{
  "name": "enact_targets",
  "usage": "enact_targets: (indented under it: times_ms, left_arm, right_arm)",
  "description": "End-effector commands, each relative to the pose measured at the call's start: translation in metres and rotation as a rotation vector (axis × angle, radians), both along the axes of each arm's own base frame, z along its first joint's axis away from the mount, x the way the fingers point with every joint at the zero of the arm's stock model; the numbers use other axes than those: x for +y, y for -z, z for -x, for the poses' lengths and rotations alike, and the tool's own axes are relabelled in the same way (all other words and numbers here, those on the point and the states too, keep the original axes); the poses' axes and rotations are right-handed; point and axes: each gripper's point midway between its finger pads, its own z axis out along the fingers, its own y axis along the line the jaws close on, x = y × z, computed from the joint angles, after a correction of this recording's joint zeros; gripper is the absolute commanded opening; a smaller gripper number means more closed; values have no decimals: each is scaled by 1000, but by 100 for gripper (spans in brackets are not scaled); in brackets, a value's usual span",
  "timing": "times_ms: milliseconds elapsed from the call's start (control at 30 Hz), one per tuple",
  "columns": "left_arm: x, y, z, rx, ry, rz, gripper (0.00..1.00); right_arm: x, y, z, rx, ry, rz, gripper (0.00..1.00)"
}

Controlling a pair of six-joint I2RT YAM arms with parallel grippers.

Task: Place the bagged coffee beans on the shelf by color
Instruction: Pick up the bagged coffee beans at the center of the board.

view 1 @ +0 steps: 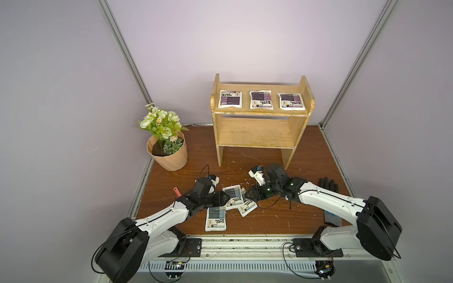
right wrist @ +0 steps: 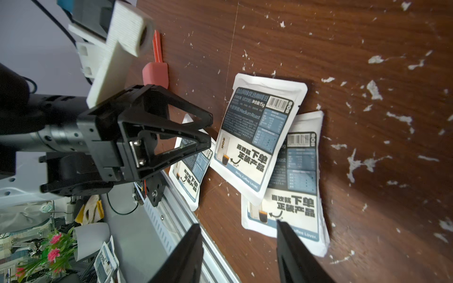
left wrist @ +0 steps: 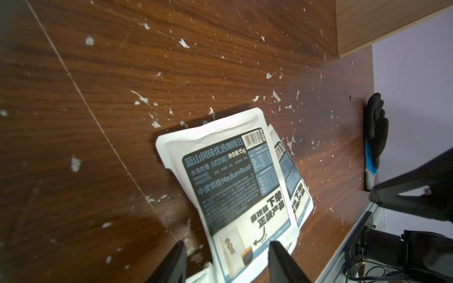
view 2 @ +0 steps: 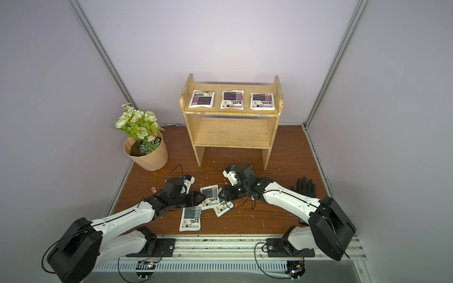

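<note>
3 blue bags (view 1: 216, 219) lie on the table (view 1: 269, 221) up front, 2 of them overlapping. They're between the left gripper (left wrist: 227, 242) and right gripper (right wrist: 237, 223), both with jaws apart and holding nothing. Further back, 3 purple bags (view 1: 261, 100) sit on the top tier of the shelf (view 1: 255, 133), so it's about half done. The lower tier looks empty, but its back is hidden.

walls (view 1: 245, 36): pale lilac panels, aluminium corner posts (view 1: 127, 56) | tabletop (view 1: 306, 159): dark wood grain, scratched, flecked with white
</note>
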Motion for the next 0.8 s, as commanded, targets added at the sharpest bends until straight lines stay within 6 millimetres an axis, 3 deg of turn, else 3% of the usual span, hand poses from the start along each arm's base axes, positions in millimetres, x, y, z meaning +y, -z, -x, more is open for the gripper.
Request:
enact_targets:
  times_ms: [0,267,767]
  left_arm:
    - [-2,-4,-9,-19,-18,26,56]
    - [-1,25,1,69,25,-34,54]
    - [-6,32,0,96,29,-16,51]
  right_arm:
    - [18,-14,-5,-19,-29,-85,52]
    - [33,15,-6,48,-65,-93,49]
    - [39,67,3,142,-97,-85,47]
